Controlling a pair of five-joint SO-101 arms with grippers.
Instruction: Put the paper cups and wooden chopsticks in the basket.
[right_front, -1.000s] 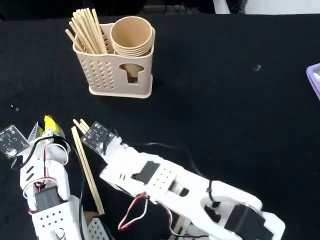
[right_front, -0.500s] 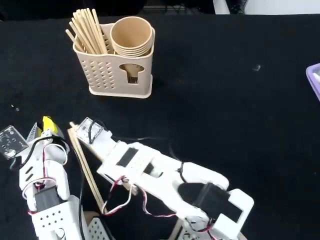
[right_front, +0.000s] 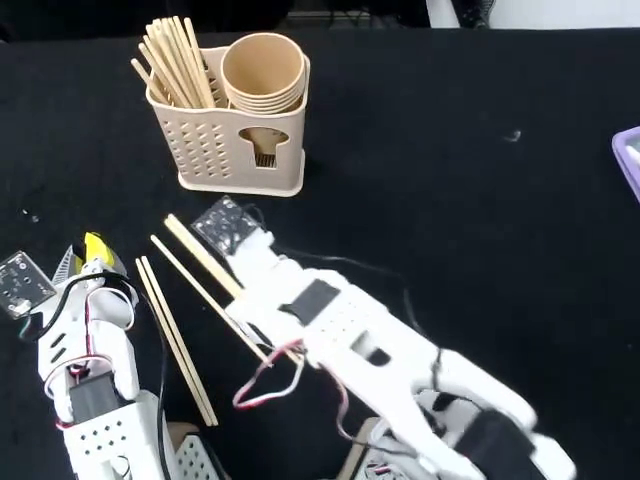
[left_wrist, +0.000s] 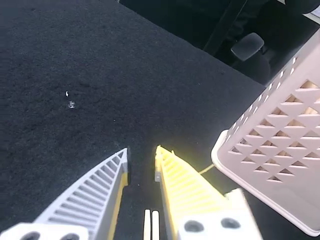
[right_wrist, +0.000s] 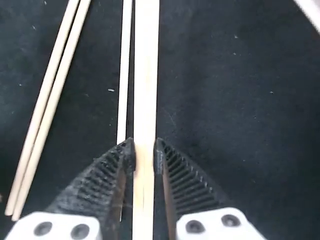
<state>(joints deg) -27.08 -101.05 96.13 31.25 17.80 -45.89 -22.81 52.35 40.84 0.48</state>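
Though cut off in the left wrist view, basket (right_front: 240, 140) stands whole from above at 11 o'clock on the table (right_front: 480, 250), holding stacked paper cups (right_front: 264, 70) and a chopstick bundle (right_front: 175, 60). Right gripper (right_wrist: 144, 144), hidden under its arm from above: jaws pinch two chopsticks (right_wrist: 146, 75). Left gripper (left_wrist: 142, 150): slightly parted, empty. 3 loose chopsticks (right_front: 175, 340), 7 o'clock.

I count one basket (right_front: 215, 150) on the table (right_front: 450, 200). In it is one stack of paper cups (right_front: 263, 70), roughly five rims, and one bundle of wooden chopsticks (right_front: 175, 60) too crowded to number. Three loose chopsticks (right_front: 178, 345) are outside it.
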